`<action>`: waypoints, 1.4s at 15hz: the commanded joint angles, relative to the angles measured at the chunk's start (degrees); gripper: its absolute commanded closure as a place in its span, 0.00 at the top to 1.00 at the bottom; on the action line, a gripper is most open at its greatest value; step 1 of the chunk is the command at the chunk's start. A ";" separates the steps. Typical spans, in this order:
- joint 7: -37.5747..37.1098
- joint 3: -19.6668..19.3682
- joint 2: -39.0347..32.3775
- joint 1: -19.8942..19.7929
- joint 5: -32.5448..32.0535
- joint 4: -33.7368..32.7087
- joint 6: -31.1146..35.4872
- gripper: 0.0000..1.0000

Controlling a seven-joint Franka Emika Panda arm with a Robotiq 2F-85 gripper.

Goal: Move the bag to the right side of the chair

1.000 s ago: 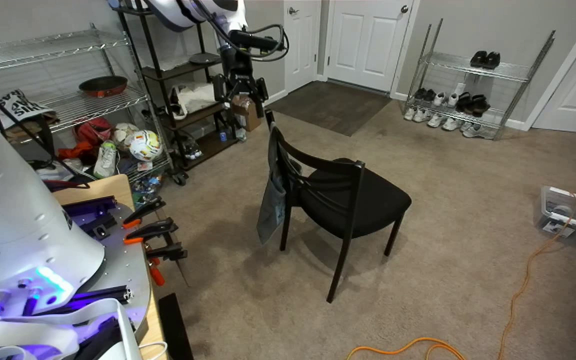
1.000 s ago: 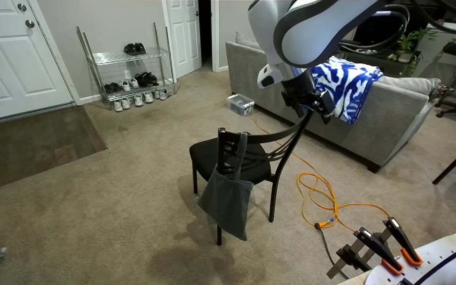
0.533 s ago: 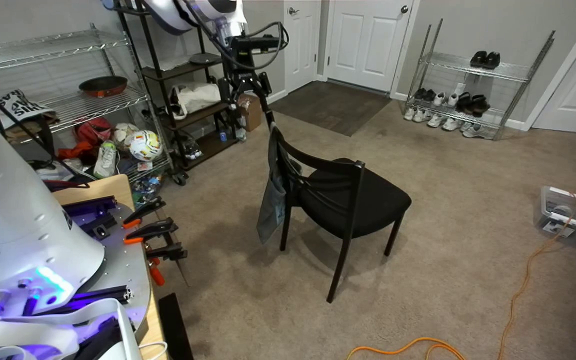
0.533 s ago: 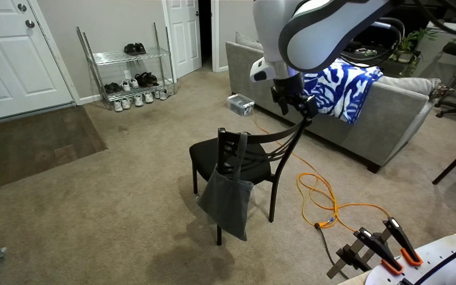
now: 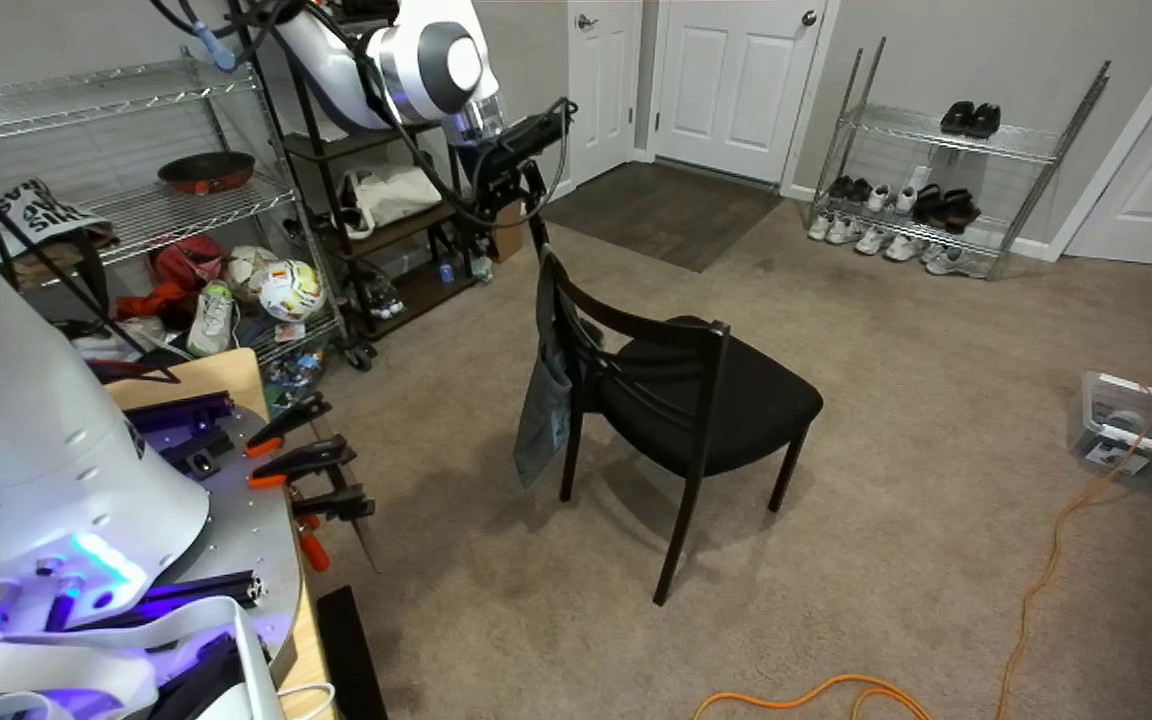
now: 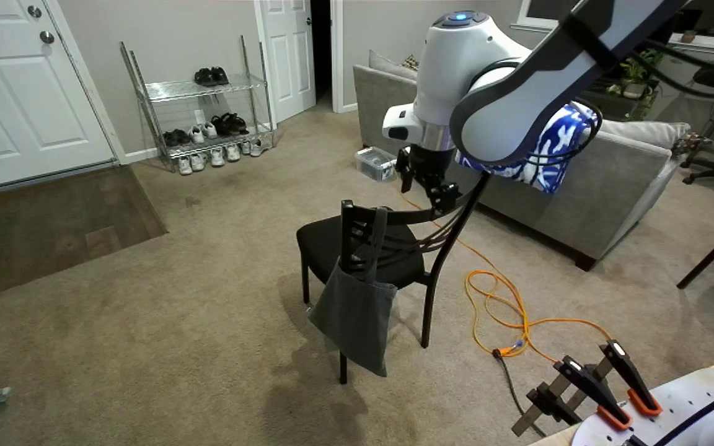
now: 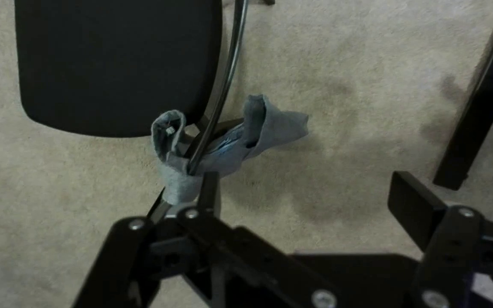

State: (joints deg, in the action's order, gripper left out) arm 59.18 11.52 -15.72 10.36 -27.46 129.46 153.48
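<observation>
Close by the top of the backrest (image 5: 636, 326), the claw (image 7: 306, 201) stands released, jaws spread wide.
Between its fingers (image 7: 417, 209) I see carpet (image 7: 293, 209); whether one of them brushes the chair (image 5: 736, 400) or the bag (image 6: 357, 316), I can't tell. That bag hangs beneath the claw, over to the side of one finger, its handle (image 6: 377, 235) looped over the backrest near one end; what it holds is too dark to make out. Well apart from the claw, a clear bin (image 5: 1101, 440) sits on the carpet, with contents I can't name.
</observation>
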 commanded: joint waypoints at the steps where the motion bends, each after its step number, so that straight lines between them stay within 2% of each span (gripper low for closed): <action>1: 2.90 0.22 -3.46 -2.49 1.28 -0.46 9.68 1.00; 5: 5.28 2.40 -7.65 -5.70 3.68 -1.56 16.41 1.00; 9: 9.62 9.54 -12.37 -12.05 8.27 -3.63 19.24 1.00; 12: 10.67 13.60 -14.62 -15.71 8.87 -5.32 19.04 1.00; 21: 10.37 16.59 -16.86 -19.14 12.98 -8.44 18.24 1.00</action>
State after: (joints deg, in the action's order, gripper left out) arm 66.80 26.30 -31.45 -7.02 -17.11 121.57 171.20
